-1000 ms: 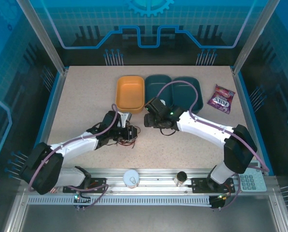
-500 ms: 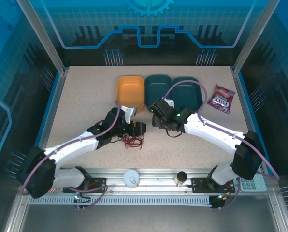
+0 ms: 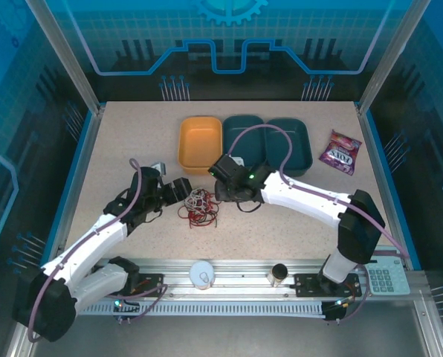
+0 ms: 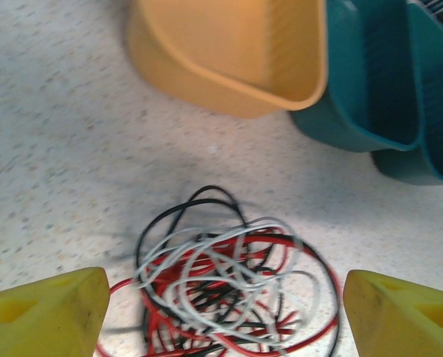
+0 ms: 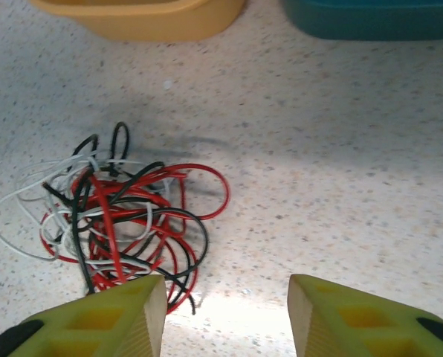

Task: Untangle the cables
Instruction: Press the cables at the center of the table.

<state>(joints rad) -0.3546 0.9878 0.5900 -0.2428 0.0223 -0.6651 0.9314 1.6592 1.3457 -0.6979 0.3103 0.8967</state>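
A second ago the left hand sat nearly closed right on the cables. It has since pulled away to the left of them and spread its fingers wide; nothing is clamped. The cables now lie loose on the worktop, just on the near side of the orange tray, with red, white and black strands looped through one another in one small heap. The right hand has swung back in beside the heap, on the side away from the left hand. Its fingers stand apart with only bare worktop between them.

The worktop is speckled beige. Two teal trays stand in a row just right of the orange tray, and a purple packet lies further right. Blue-lit panels in metal framing enclose the space.
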